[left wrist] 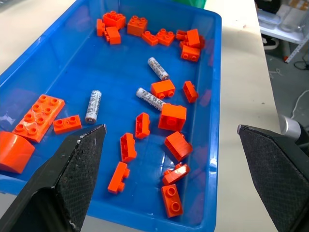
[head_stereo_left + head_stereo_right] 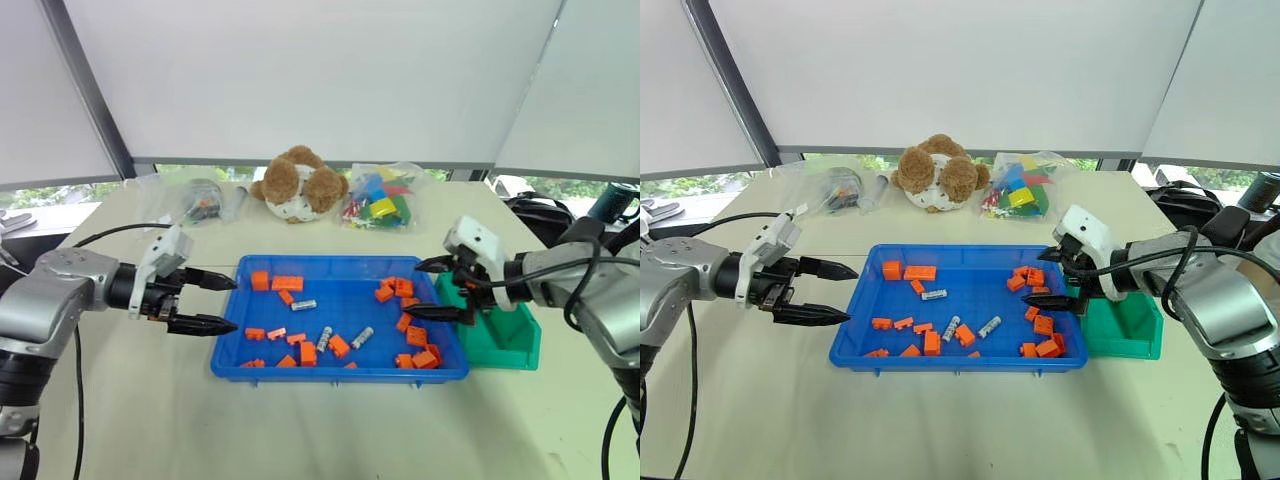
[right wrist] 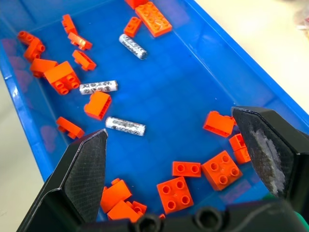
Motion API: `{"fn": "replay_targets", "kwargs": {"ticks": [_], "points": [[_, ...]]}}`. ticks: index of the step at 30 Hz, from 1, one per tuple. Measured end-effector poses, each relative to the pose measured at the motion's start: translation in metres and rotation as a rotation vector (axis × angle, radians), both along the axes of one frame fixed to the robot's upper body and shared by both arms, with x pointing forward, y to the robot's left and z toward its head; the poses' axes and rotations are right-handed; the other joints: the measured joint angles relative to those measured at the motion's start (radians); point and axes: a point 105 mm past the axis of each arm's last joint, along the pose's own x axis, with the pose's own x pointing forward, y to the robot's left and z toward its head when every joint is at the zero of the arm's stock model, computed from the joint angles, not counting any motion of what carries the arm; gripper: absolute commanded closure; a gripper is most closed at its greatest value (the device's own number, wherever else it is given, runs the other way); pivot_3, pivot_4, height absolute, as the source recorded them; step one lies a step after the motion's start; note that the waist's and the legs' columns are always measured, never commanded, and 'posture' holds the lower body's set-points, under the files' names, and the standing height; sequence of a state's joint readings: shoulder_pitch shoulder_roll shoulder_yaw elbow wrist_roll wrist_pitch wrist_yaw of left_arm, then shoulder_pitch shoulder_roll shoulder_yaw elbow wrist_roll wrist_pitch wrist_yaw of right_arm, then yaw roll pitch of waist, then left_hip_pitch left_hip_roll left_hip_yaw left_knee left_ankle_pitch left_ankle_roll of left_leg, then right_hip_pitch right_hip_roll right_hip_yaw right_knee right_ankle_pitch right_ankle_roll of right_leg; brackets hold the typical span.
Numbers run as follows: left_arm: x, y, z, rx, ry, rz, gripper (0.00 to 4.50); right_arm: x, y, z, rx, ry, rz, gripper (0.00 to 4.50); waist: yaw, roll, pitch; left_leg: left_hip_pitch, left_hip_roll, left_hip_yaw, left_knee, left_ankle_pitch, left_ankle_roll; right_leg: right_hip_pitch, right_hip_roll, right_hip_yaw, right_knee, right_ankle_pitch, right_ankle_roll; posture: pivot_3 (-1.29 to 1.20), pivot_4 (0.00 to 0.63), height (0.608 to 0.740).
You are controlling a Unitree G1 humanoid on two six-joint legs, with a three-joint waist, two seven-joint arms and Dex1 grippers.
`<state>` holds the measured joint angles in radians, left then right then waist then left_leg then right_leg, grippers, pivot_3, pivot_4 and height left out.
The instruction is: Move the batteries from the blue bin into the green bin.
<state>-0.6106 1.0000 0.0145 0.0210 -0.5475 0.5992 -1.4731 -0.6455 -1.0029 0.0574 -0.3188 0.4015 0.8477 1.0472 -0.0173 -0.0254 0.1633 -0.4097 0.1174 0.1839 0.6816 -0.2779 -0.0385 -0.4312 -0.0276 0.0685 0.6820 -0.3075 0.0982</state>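
Observation:
Three silver-grey batteries [image 2: 303,305] [image 2: 324,338] [image 2: 362,337] lie among orange blocks [image 2: 287,283] in the blue bin [image 2: 340,262] at the table's middle. The green bin [image 2: 505,345] stands against its right end. My left gripper [image 2: 233,304] hovers at the blue bin's left rim, open, pointing right, with nothing between its fingers. Over the bin's right end my right gripper [image 2: 413,287] is also open and empty, pointing left. The right wrist view looks down between the fingers [image 3: 87,164] at the batteries [image 3: 125,126], and the left wrist view does the same [image 1: 150,98].
A brown teddy bear [image 2: 298,185] sits behind the blue bin, with a clear bag of coloured blocks [image 2: 380,198] to its right and a bag of dark parts [image 2: 195,200] to its left. Bare table lies in front of the bins.

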Motion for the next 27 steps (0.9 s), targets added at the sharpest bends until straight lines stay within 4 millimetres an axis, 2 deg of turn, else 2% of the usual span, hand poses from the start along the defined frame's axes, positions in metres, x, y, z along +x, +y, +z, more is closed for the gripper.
{"fn": "replay_targets", "kwargs": {"ticks": [18,21,27], "points": [[-0.001,-0.004,0.004,0.009,-0.005,-0.011,0.00,-0.002,0.017,-0.009,0.039,0.005,0.029,0.02,0.000,0.000,0.000,0.000,0.000,0.000,0.000,0.000,0.000,0.000,0.000,0.000,0.000,0.000,0.000,0.00,0.150,0.733],[-0.001,-0.005,0.007,0.005,-0.011,-0.013,0.00,0.000,0.027,-0.015,0.058,0.014,0.039,0.02,0.000,0.000,0.000,0.000,0.000,0.000,0.000,0.000,0.000,0.000,0.000,0.000,0.000,0.000,0.000,0.00,0.150,0.733],[0.002,-0.007,0.016,-0.006,-0.036,-0.012,0.00,0.019,0.058,-0.017,0.088,0.019,0.036,0.02,-0.004,0.000,0.000,0.000,0.000,0.000,0.000,0.000,0.000,-0.001,0.000,0.000,0.001,0.000,0.000,0.00,0.150,0.733]]}}
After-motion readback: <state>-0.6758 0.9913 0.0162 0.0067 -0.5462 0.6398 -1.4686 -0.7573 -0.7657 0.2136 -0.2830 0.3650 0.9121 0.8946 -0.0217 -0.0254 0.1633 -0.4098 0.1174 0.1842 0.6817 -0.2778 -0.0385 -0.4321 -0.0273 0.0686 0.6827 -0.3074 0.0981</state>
